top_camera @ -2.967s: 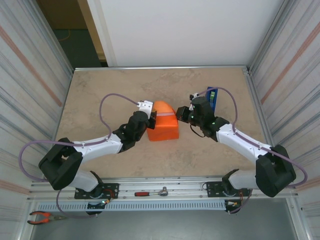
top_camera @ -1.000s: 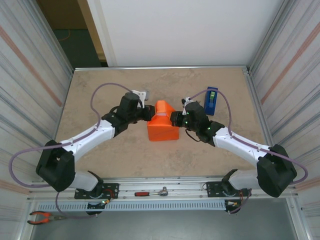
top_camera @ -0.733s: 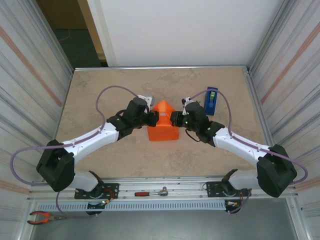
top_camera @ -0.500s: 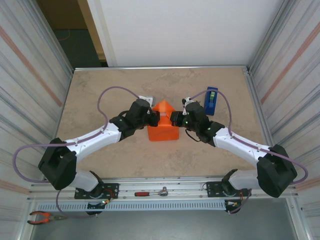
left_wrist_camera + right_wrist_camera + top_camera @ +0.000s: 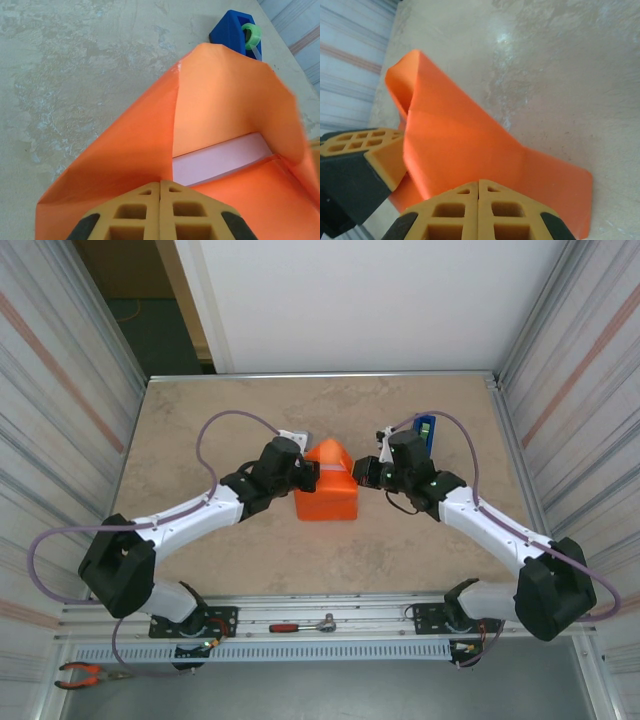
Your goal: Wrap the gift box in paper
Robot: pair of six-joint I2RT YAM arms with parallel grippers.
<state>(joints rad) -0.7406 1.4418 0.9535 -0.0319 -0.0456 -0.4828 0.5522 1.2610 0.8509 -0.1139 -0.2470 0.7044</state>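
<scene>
The gift box [image 5: 330, 502] sits mid-table with the orange paper [image 5: 327, 454] folded over it. In the left wrist view the paper [image 5: 225, 100] stands up as a flap around the far end, and a pale lilac strip of the box [image 5: 220, 161] shows inside. My left gripper [image 5: 308, 476] is shut, its tips [image 5: 160, 183] pressed against the paper fold at the box's left side. Shut as well, my right gripper [image 5: 362, 472] pushes its tips [image 5: 478, 182] against the paper [image 5: 460, 135] at the right side. No paper shows between either pair of fingers.
A blue tape dispenser [image 5: 426, 428] with green tape [image 5: 251, 34] stands behind the right wrist, partly hidden. The left gripper's fingers [image 5: 370, 145] show beyond the flap. Corrugated walls close in the beige table [image 5: 200, 420]. A ratchet [image 5: 305, 625] and pliers [image 5: 85, 675] lie on the front rail.
My left gripper turned and shifted slightly at the box's left side, pushing the paper's end flap. The right wrist shifted slightly right, covering part of the dispenser.
</scene>
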